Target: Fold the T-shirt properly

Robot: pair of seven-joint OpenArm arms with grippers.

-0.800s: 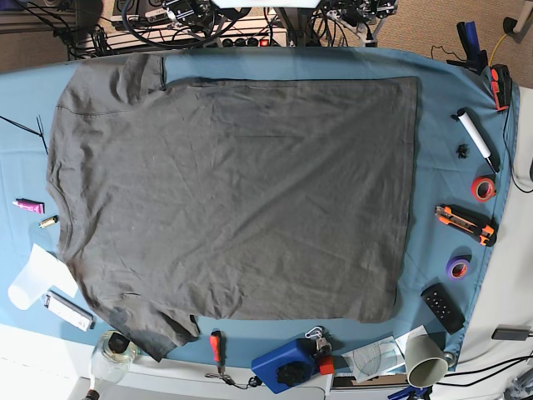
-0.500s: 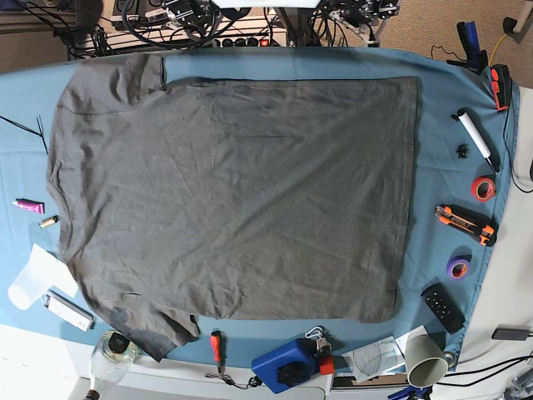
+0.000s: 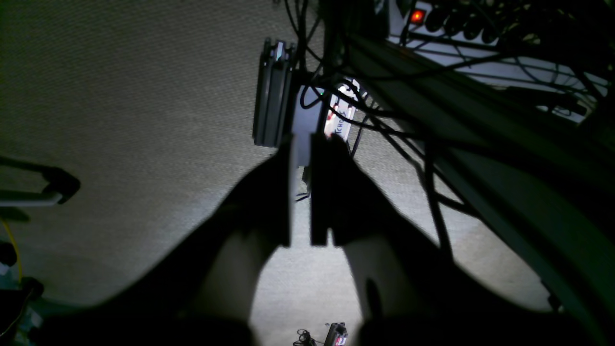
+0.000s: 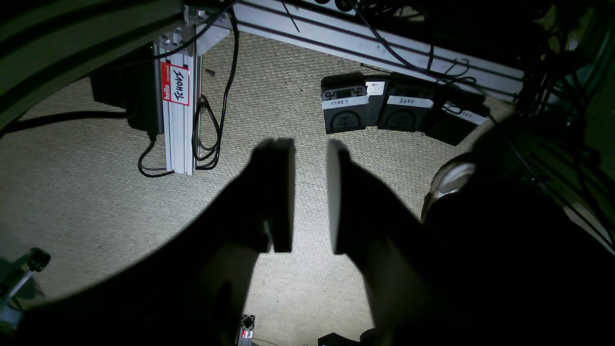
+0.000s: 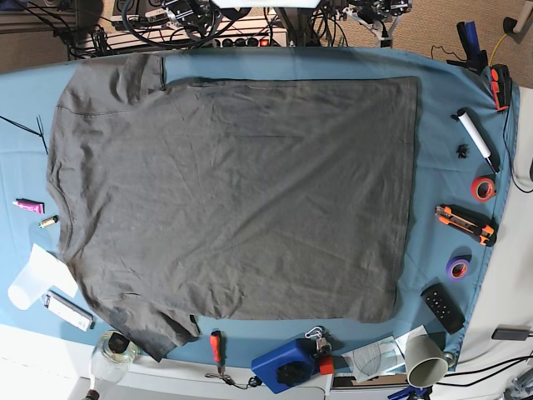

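Note:
The dark grey T-shirt (image 5: 233, 192) lies spread flat on the teal table cloth (image 5: 441, 83), with the neck side at the left, the hem at the right and the sleeves at the top left and bottom left. Neither gripper is near it. My left gripper (image 3: 301, 142) hangs over carpet floor beside a metal frame, its jaws nearly together with a thin slit and nothing between them. My right gripper (image 4: 311, 144) also hangs over carpet, its jaws a small way apart and empty.
Along the table's right edge lie a marker (image 5: 476, 137), red tape (image 5: 482, 188), an orange knife (image 5: 465, 224), purple tape (image 5: 457, 267) and a remote (image 5: 441, 307). A screwdriver (image 5: 216, 348), a blue device (image 5: 287, 365) and a cup (image 5: 425, 358) sit at the front.
The T-shirt has not moved. At the top edge, right of centre, pale arm hardware has shifted a little to the right among the cables.

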